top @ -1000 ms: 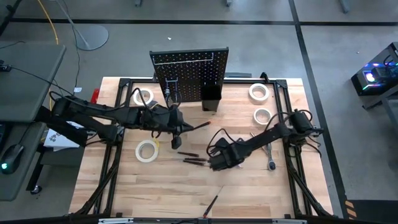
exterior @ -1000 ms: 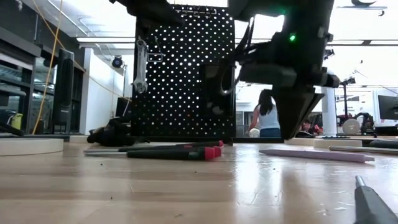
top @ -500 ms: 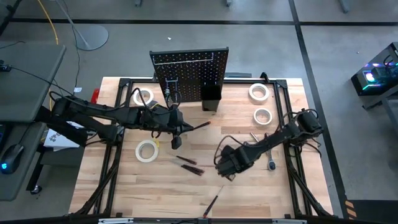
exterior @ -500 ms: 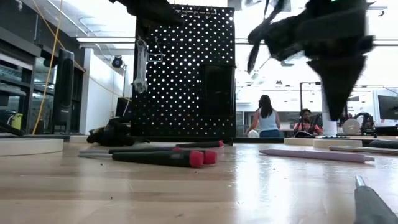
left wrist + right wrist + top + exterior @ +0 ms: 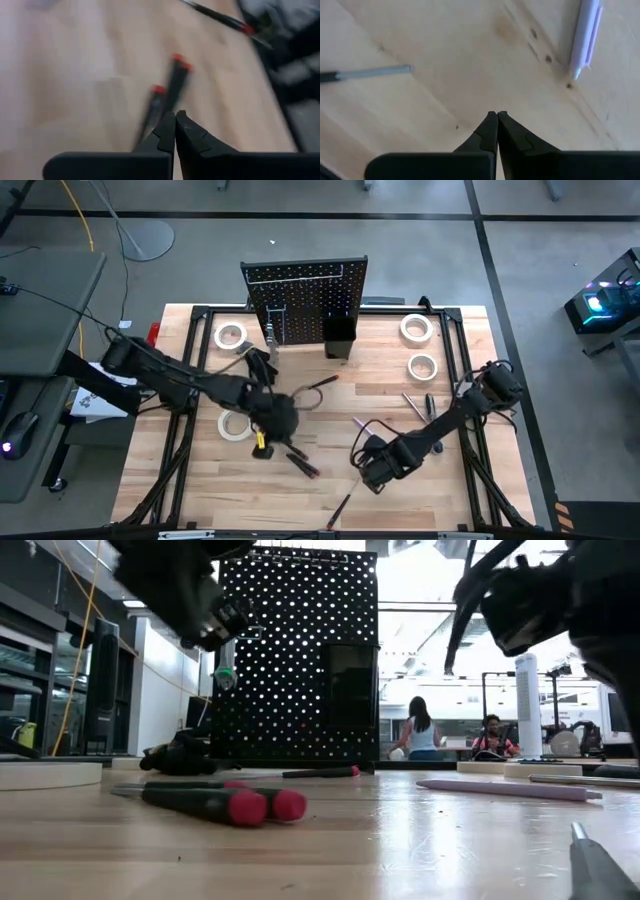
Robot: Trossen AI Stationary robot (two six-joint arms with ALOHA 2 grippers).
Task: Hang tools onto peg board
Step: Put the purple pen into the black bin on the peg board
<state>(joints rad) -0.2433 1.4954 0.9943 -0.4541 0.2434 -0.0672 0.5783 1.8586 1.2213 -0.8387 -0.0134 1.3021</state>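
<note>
- The left gripper [image 5: 175, 116] hangs low over the middle of the counter [image 5: 450, 500], its jaws pressed together and holding nothing.
- Straight ahead of those jaws, in the left wrist view, lie the red-capped screwdrivers [image 5: 167, 95], side by side. Their long axes run nearly in line with the jaws' pointing direction, red ends away from the gripper.
- From above, the same screwdrivers [image 5: 300, 463] lie just beside the left gripper [image 5: 266, 442], on the side away from the peg board [image 5: 300, 298]. The left arm is clearly the nearer one.
- For a pick, my judgement is that the jaws must first part and then go down to straddle a handle across its length, with little turning needed.
- The right gripper [image 5: 497, 117] also has its jaws together and empty. It hovers over bare wood near the front of the counter, with a purple tool [image 5: 584, 37] and a slim metal shaft [image 5: 375, 73] well apart on either side of it.
- In the high view the right gripper [image 5: 372, 474] sits near a lone red-handled screwdriver [image 5: 341, 508] at the counter's front edge, its axis slanting toward the front.
- The peg board stands upright at the far edge, one wrench [image 5: 272, 330] already hanging on it beside the black bin [image 5: 338, 335]. Tape rolls [image 5: 417, 328] remain flat on the counter.
</note>
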